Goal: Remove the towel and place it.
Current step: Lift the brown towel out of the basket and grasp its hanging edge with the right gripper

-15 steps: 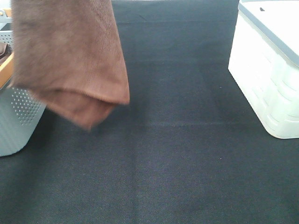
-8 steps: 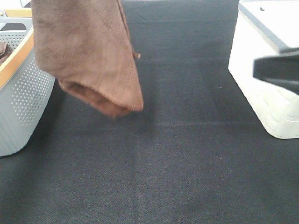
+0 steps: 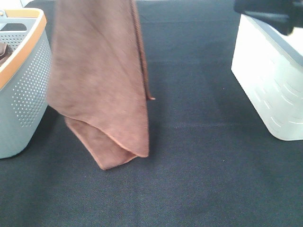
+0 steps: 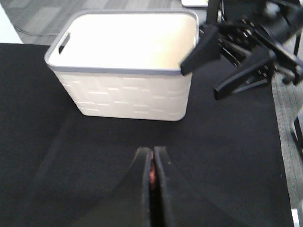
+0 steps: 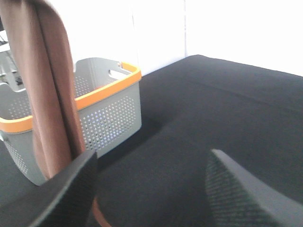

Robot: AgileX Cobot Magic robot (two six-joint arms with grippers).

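Observation:
The reddish-brown towel [image 3: 99, 80] hangs folded from above the frame in the exterior high view. Its lower corner [image 3: 113, 158] hangs above the black table surface, just right of the basket. My left gripper [image 4: 151, 153] is shut on the towel, and a sliver of red cloth shows between its fingers [image 4: 142, 189]. My right gripper [image 5: 152, 156] is open with nothing between its fingers. It hovers over the white bin's near edge [image 3: 265, 14], and the towel [image 5: 47, 94] hangs beside its one finger in the right wrist view.
A grey perforated basket [image 3: 23, 85] with an orange rim stands at the left edge. A white bin [image 3: 270, 85] with a grey rim stands at the right. Black mat [image 3: 203, 165] covers the table between them.
The towel has swung right, away from the basket, and dropped lower. The right gripper came in from the right and rose to the top right corner.

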